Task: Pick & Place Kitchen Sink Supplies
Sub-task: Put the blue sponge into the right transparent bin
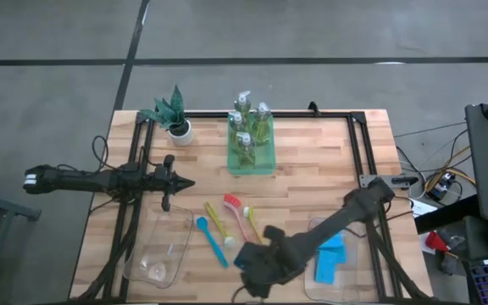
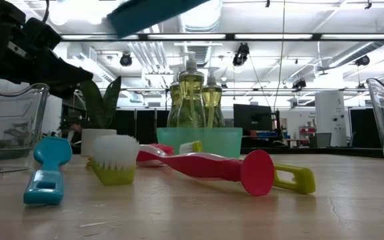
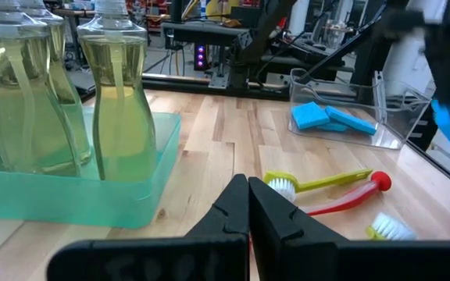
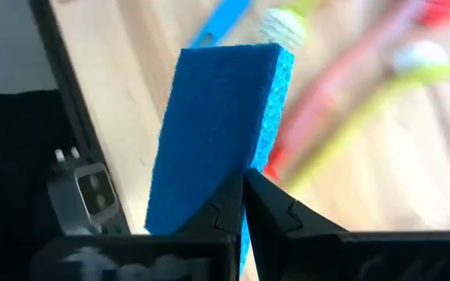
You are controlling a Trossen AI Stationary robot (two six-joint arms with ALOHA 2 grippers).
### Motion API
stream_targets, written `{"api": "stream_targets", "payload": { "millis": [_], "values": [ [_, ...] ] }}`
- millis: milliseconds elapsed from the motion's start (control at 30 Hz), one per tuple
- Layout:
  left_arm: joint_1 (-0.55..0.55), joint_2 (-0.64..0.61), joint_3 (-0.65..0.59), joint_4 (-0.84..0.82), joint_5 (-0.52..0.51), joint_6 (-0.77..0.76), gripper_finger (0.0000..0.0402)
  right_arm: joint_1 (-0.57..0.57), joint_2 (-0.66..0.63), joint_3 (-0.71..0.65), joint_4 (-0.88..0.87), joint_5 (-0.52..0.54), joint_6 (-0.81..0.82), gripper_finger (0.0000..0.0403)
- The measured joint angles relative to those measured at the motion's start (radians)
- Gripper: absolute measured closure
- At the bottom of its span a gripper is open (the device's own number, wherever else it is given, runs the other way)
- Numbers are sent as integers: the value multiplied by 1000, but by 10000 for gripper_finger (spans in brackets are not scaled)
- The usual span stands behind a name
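Note:
My right gripper [image 4: 244, 199] is shut on a blue sponge [image 4: 221, 109], well above the table's near middle [image 1: 248, 264]. In the low view the sponge [image 2: 153, 13] is high above the table. Blue [image 1: 212, 241], yellow [image 1: 217, 222] and red [image 1: 241, 212] brushes lie flat on the wood just beyond it. Soap bottles [image 1: 251, 127] stand in the green tray [image 1: 251, 165] at the far middle. Two more blue sponges [image 1: 332, 254] lie in the right clear bin. My left gripper [image 1: 179, 181] is shut and empty, left of the tray. My right gripper pinches the sponge's near end [image 4: 229, 168] between its two fingers, one on each broad face. The sponge sticks out past the fingertips, on edge. It is lifted clear of the table.
A clear bin [image 1: 161, 250] stands at the near left, and a second [image 1: 346, 229] at the near right under my right arm. A spiky plant in a white pot [image 1: 174, 114] stands at the far left. Black rails frame the table.

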Motion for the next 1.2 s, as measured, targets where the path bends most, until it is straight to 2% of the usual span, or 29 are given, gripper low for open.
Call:
{"api": "stream_targets", "payload": {
  "millis": [267,433,533,700,867,1200],
  "values": [
    [0,0,0,0,0,0,401,115,-134,0,-241,164,262,395],
    [0,0,0,0,0,0,401,193,-190,-36,-229,235,322,395],
    [0,0,0,-1,0,0,401,232,-216,-87,-232,238,345,395],
    [0,0,0,-1,0,0,401,271,-252,-202,-229,176,240,395],
    [0,0,0,-1,0,0,401,276,-317,-354,-232,43,215,395],
    [0,0,0,0,0,0,401,308,-516,-723,-218,-43,447,395]
  ]
}}
